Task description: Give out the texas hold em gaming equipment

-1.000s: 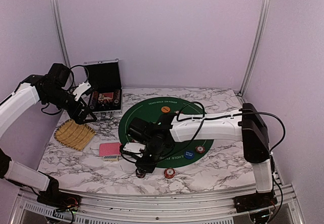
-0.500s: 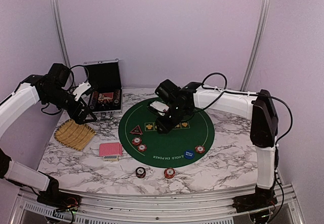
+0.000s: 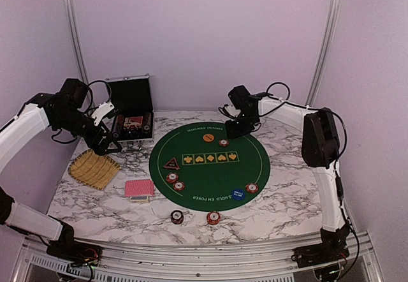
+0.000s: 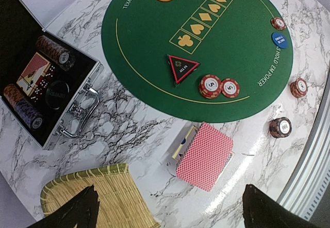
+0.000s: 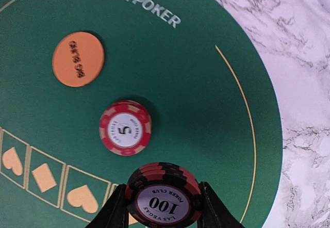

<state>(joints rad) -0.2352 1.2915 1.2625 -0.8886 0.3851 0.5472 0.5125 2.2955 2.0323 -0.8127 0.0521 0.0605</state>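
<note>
Your right fingers press on both sides of a small pile of dark chips with 100 on top, so your right gripper is clamped on that pile. The pile hangs just over the green mat. Just past the pile lies a red chip with a 5 on it, close but not touching. Farther on is the orange disc, near the white words at the far edge of the mat. Nothing else lies between the pile and these two. Your left fingers are wide apart and hold nothing. Your left gripper hangs over the near left part of the table, with the straw tray under one finger. The red cards lie on the table just off the mat. The open case sits beyond the tray with more chips inside. On the mat, the triangle marker lies near two red chips that touch each other. The blue disc has a red chip just beside it. Two more chips, one red and one dark, lie on the table by the near edge.
</note>
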